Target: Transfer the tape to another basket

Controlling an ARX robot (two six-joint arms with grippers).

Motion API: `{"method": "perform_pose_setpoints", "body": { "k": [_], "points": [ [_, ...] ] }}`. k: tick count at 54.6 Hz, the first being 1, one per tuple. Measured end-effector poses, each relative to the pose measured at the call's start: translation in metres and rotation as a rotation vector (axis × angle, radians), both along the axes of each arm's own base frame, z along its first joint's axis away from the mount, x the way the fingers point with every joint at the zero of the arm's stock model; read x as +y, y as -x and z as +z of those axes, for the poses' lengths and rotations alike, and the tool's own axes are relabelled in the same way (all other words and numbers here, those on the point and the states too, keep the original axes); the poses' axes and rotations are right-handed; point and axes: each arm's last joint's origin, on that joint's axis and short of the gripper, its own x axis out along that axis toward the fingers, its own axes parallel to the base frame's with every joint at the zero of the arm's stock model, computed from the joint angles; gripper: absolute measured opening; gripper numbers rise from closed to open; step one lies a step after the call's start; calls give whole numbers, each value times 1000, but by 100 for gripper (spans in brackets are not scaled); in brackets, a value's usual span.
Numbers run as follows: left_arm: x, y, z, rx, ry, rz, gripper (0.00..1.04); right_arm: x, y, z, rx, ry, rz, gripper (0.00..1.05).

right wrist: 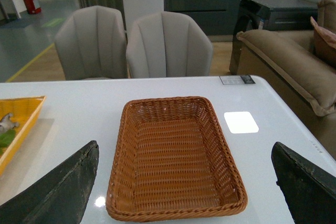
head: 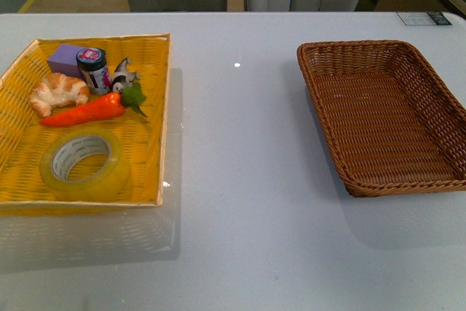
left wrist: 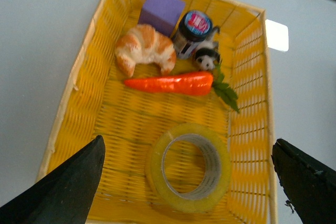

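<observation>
Presently, the tape point(head: 85, 165) lies flat in the near part of the yellow tray point(head: 166, 107), apart from the carrot point(head: 87, 111); the basket point(head: 382, 118) stands well to the right. The left gripper point(left wrist: 187, 141) hovers short of the roll with fingers spread wide, and the right gripper point(right wrist: 184, 144), likewise spread, hangs short of the basket. The approach appears to be in hand; the next move likely calls for the left gripper to descend and close across the roll's wall.

No readable text anywhere: blurred pink print on jar lid point(left wrist: 198, 23), tiny marks inside tape point(head: 120, 169), illegible card point(head: 424, 18) on counter point(head: 240, 180).
</observation>
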Motion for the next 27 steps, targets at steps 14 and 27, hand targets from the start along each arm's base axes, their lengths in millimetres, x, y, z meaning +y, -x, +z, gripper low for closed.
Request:
{"method": "perform_pose_setpoints", "body": {
  "k": [14, 27],
  "points": [
    [4, -30, -74, 200, 18, -14, 96, 0, 0, 0, 0, 0, 0, 96],
    [5, -47, -101, 249, 19, -37, 96, 0, 0, 0, 0, 0, 0, 96]
  ]
}}
